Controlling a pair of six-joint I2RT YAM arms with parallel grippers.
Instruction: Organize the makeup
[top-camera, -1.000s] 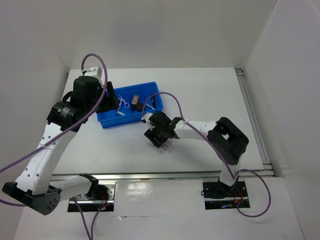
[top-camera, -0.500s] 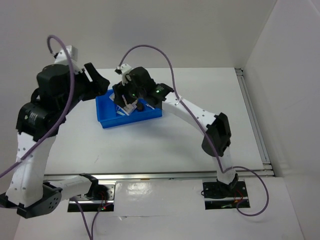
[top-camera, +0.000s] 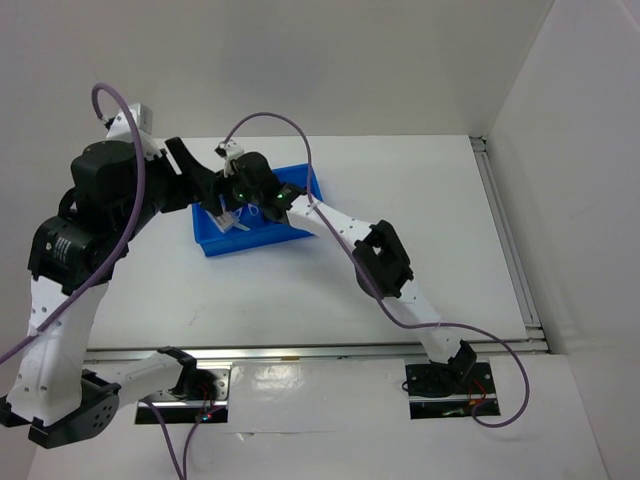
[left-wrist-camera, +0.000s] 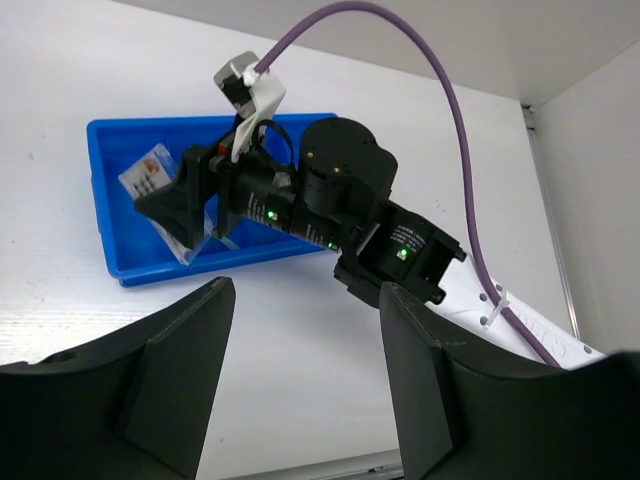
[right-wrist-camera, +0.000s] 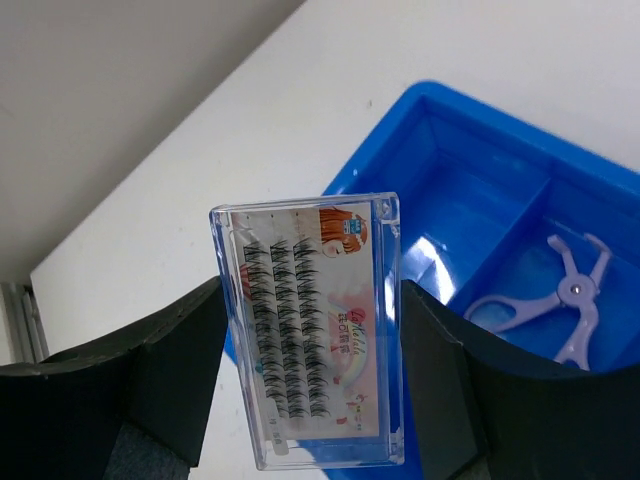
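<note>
**Right arm carrying lash case over the tray**

Within the last second the right arm is swinging from low over the bench (top-camera: 420, 200), near side of the blue tray (left-wrist-camera: 230, 258), up and across to the tray's left part. The right gripper (left-wrist-camera: 180, 215) is clamping a clear lash case (right-wrist-camera: 310, 330) with red print, long narrow edges between its fingers, held in the air above the tray and not touching it. The left arm is pulling up and back from the tray's left end. The left gripper (left-wrist-camera: 300, 380) is hanging above the bench, jaws apart and holding nothing.

Probably a placing step: the case is getting lined up over a compartment, release not yet done. A lilac clip (right-wrist-camera: 560, 300) is already lying in one compartment. Other items in the tray are too hidden to call.

The bench is plain white and smooth, with white walls (top-camera: 350, 60) closing it in at back and sides.
</note>
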